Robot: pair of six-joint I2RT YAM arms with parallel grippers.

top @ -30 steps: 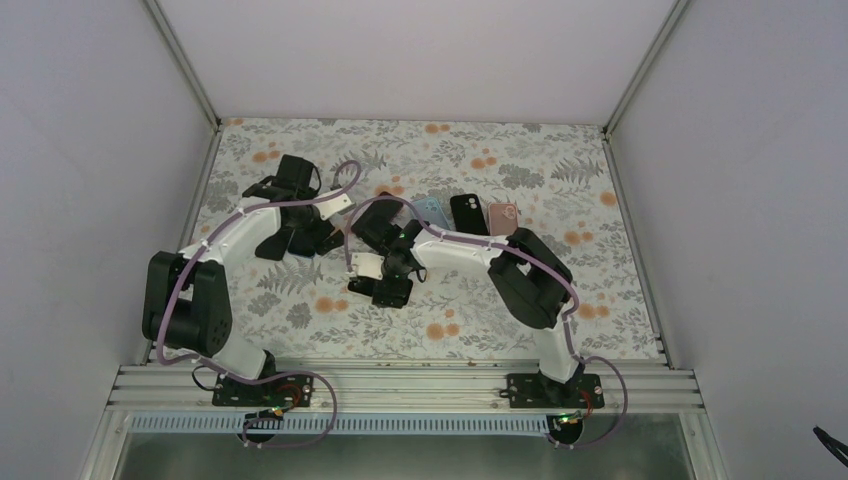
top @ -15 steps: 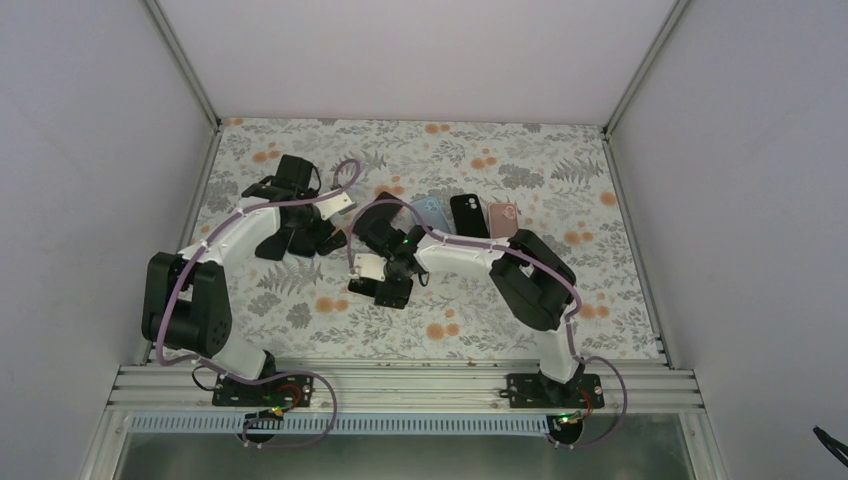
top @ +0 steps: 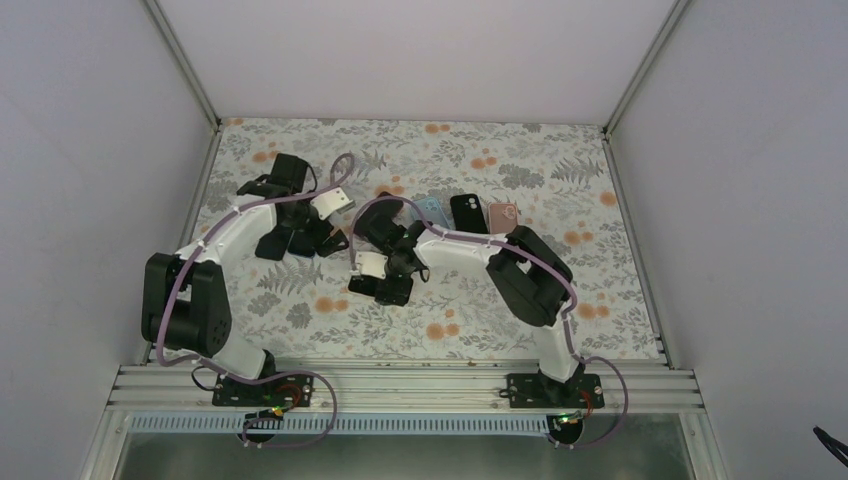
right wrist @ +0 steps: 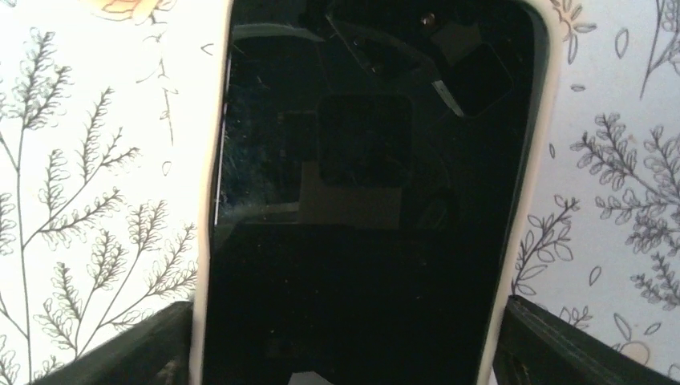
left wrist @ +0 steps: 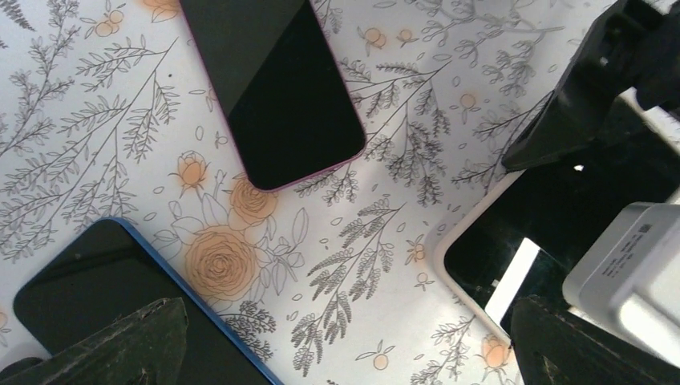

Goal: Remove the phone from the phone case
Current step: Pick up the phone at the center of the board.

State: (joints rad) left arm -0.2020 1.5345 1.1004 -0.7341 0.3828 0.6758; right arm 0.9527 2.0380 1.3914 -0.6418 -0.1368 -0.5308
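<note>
The phone (right wrist: pixel 361 200), dark screen up, lies flat in its cream-white phone case (right wrist: pixel 210 200) on the flowered table. My right gripper (right wrist: pixel 349 337) straddles its near end, and both fingers (right wrist: pixel 136 353) rest against the case's long edges. From above, the right gripper (top: pixel 385 285) covers the phone. In the left wrist view a corner of the same cased phone (left wrist: pixel 473 265) shows at the right. My left gripper (left wrist: pixel 349 345) hovers open over bare table to its left, holding nothing.
A pink-edged phone (left wrist: pixel 273 88) and a blue-edged phone (left wrist: pixel 96 289) lie under the left wrist. Light blue (top: pixel 432 210), black (top: pixel 468 213) and pink (top: pixel 503 216) cases sit in a row at the back. The two arms stand close together mid-table.
The right gripper has hardly moved sideways, but its jaws have drawn in a little onto the case. The left wrist has turned slightly.
</note>
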